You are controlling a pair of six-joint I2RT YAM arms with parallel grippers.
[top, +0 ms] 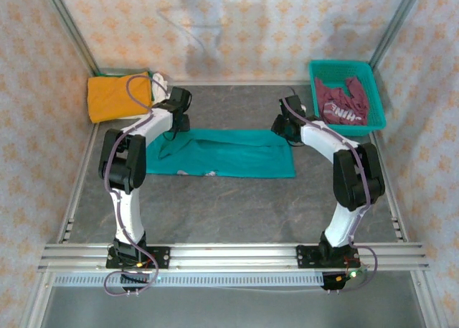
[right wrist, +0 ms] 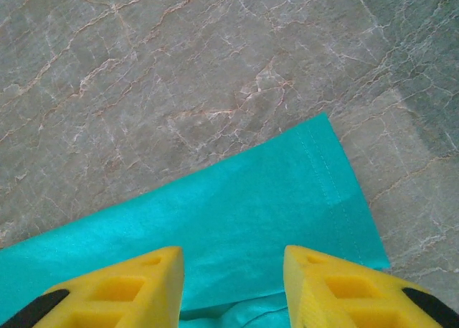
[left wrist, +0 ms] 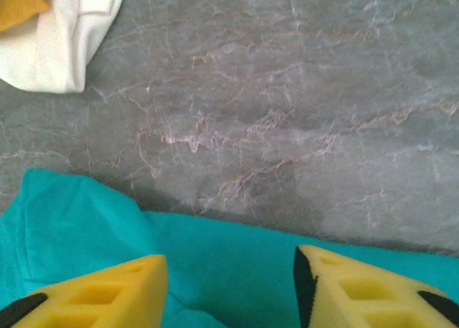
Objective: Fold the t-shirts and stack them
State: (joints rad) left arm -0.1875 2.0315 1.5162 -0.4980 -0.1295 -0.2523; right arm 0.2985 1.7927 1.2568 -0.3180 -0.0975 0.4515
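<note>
The grey, marble-patterned table (top: 237, 206) was taken up across its middle by the teal t-shirt (top: 229, 154), which was laid flat as a long folded band between the two arms, its length running from left to right. A little white print was seen at its near edge.

A teal lattice basket (top: 375, 98) was placed at the far right corner of the table, well apart from the teal band. At the far left corner the orange t-shirt (top: 115, 97) was laid folded. The maroon t-shirt (top: 343, 104) was bunched inside the basket, with white lettering partly shown. The white t-shirt (left wrist: 50, 48) was tucked just beside the orange one, touching it, and was mostly covered by it.

The left gripper (left wrist: 229, 262) was held over the far left edge of the teal t-shirt, its yellow fingers (left wrist: 107, 296) parted and nothing caught between them. The right gripper (right wrist: 233, 255) was held over the far right corner of the same shirt, its jaws likewise spread, with only flat cloth seen below the gap.
</note>
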